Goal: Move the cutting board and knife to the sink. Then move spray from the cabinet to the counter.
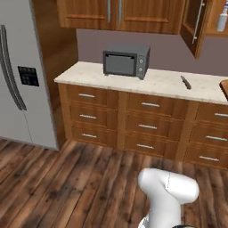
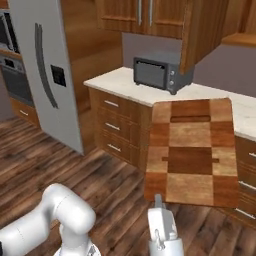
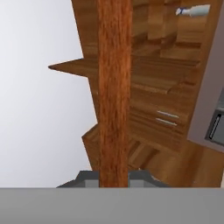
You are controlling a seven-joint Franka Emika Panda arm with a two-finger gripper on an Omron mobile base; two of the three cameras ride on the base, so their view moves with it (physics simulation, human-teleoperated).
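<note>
Currently my gripper [image 3: 114, 177] is clamped tight on the bottom edge of the cutting board [image 2: 192, 152], which stands upright in the air in front of the drawers. From the hand, its edge runs as a wooden strip between my fingers. On the counter [image 1: 164, 82] the knife [image 1: 185, 82] lies right of the microwave [image 1: 126, 62]. Inside the open cabinet [image 1: 196, 24] stands the spray [image 1: 222, 20].

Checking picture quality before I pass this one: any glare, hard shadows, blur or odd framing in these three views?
Left base view: even flat light, slightly soft, no glare on the counter. Right base view: the held cutting board looms large near the lens, hiding the counter behind it. Hand view: the board's edge runs as a vertical strip; washed-out white fills the left side; the spray looks blurry.
</note>
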